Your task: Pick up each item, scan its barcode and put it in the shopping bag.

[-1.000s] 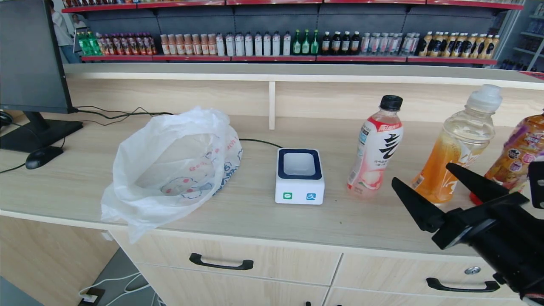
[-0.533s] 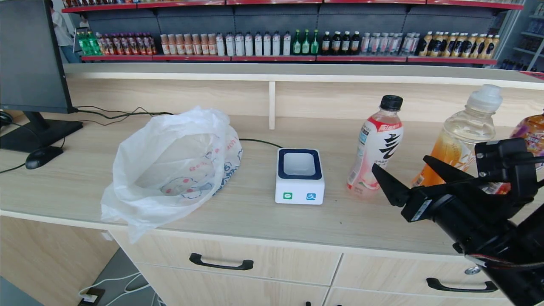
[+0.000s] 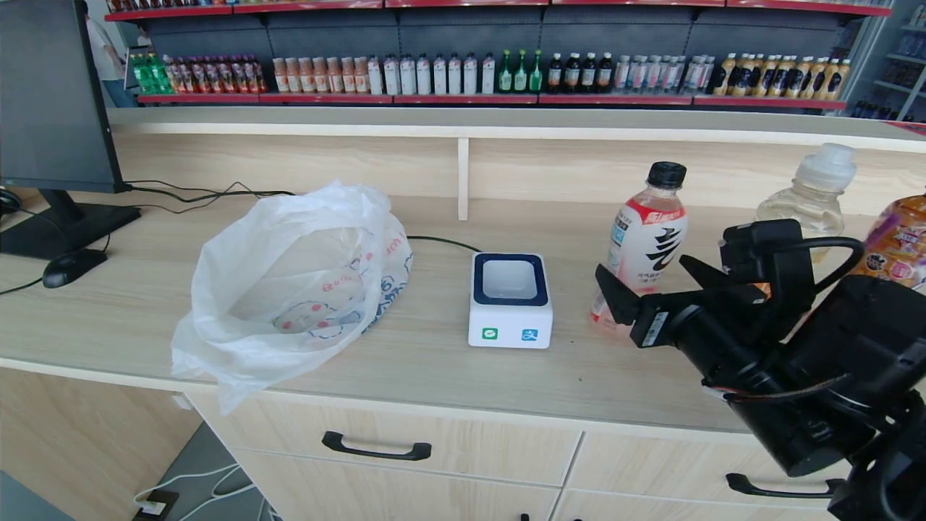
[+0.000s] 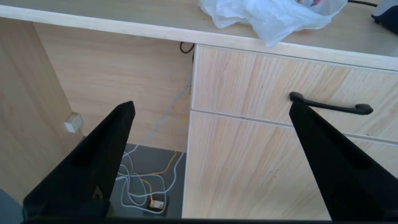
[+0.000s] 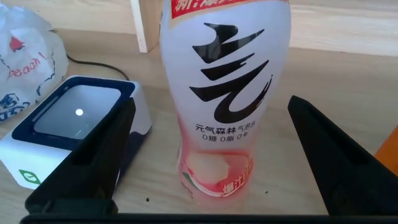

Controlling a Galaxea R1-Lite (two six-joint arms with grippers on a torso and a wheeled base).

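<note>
Pink-labelled clear plastic bottle with a black cap [image 3: 640, 242] stands upright on the pale wooden surface [image 3: 434, 369], toward its right edge and about midway between the front and back edges. Its position is unchanged over the last second. The right pincer [image 3: 640, 266] has travelled from the front right corner of the surface inward to this bottle, with its jaws spread wide and holding nothing. In the right wrist view the bottle [image 5: 224, 106] sits centred between the two black fingers of the pincer [image 5: 210, 102], with a gap on each side and no contact yet. The left pincer [image 4: 211, 104] hangs below the front edge of the surface, facing the drawer fronts, equally wide open and empty. The white box scanner with a dark blue-rimmed window [image 3: 510, 300] and the white translucent plastic shopping bag [image 3: 289, 289], which lies nearer the left edge, have not shifted. No item is visible in the bag. Judgement: the approach to the first item is nearly complete. A short advance and a closure on the bottle body remain before scanning. A finger striking this tall, narrow bottle first could tip it.
</note>
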